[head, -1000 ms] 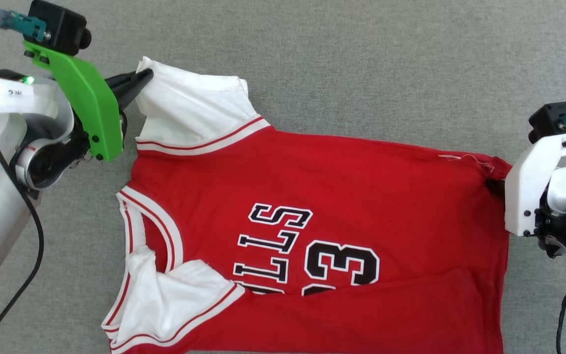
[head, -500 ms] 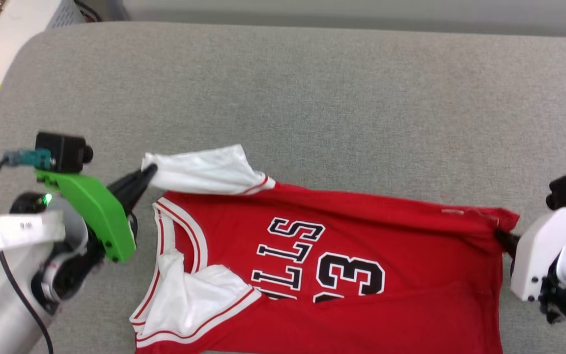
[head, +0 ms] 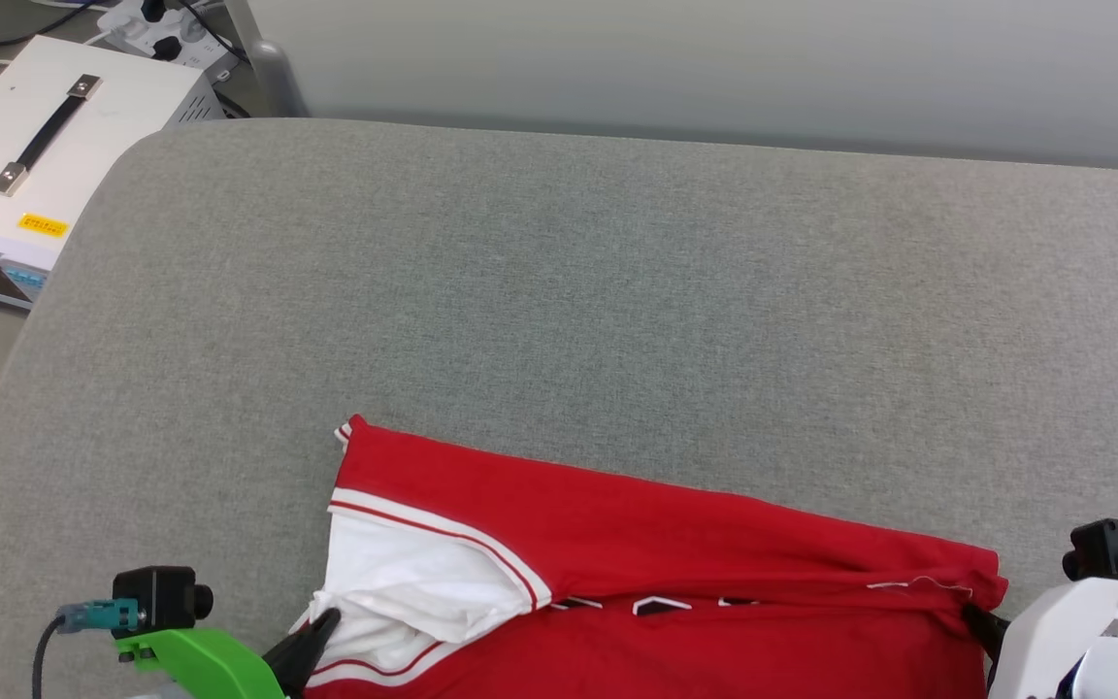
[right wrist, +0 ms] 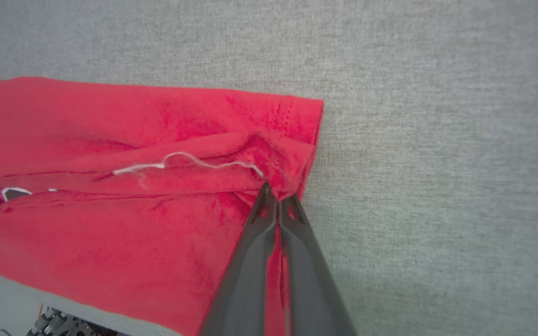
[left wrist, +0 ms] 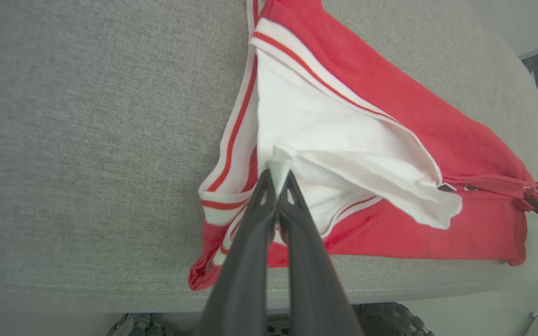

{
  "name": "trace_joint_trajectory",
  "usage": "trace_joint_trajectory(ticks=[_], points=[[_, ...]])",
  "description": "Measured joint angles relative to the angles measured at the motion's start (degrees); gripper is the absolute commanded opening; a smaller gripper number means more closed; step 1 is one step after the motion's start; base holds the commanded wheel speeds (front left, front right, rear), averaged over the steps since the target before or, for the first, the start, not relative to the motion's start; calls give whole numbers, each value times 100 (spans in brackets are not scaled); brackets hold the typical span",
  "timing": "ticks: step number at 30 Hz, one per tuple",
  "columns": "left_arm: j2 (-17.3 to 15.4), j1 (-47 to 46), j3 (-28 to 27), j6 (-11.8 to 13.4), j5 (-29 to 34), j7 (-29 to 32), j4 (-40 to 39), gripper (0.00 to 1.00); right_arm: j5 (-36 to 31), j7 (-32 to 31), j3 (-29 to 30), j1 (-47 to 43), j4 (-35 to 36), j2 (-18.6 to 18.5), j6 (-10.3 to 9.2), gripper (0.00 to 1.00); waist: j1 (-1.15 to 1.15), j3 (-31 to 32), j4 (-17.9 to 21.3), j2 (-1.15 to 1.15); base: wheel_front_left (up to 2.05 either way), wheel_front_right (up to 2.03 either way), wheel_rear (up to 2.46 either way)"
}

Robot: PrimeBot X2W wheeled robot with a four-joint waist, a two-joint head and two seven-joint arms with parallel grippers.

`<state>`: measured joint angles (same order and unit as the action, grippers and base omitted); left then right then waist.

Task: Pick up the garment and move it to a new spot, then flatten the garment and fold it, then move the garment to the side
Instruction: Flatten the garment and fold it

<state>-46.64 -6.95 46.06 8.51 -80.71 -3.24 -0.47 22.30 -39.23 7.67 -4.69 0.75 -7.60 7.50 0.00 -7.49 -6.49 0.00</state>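
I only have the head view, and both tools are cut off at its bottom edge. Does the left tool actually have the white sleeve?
Observer: Yes. In the left wrist view the left tool is shut on a pinched-up fold of the garment, on its white sleeve.
Operator: And the right one?
Observer: The right wrist view shows the right tool shut on the red hem corner.
Operator: How near the front edge is the cloth?
Observer: In the left wrist view its near tip reaches about the front seam of the grey surface; I can't tell if any hangs over.
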Motion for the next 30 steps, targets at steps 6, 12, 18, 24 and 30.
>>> trace_joint_trajectory(ticks=[6, 12, 18, 24, 30], points=[[379, 42, 98, -269, -96, -24, 437, 27, 3, 489, 64, -187, -207, 164, 0, 100, 0, 12, -62, 0, 0, 0, 0], [743, -56, 110, -619, -5, -283, 976, 100, 12, 988, -16, -259, -109, 242, 2, 100, 0, 39, -32, 0, 0, 0, 0], [655, -345, -32, -667, 533, -822, 980, 100, 24, 990, -7, -364, 517, 180, 2, 100, 0, 139, 11, 0, 0, 0, 0], [499, -569, -279, -257, 1480, -1093, 609, 100, 49, 261, 368, -380, 755, 35, 2, 100, 0, 205, 43, 0, 0, 0, 0], [639, -649, -940, 379, 2797, -1143, -15, 100, 9, -302, 523, -380, 789, 18, 2, 100, 0, 120, 1, 0, 0, 0, 0]])
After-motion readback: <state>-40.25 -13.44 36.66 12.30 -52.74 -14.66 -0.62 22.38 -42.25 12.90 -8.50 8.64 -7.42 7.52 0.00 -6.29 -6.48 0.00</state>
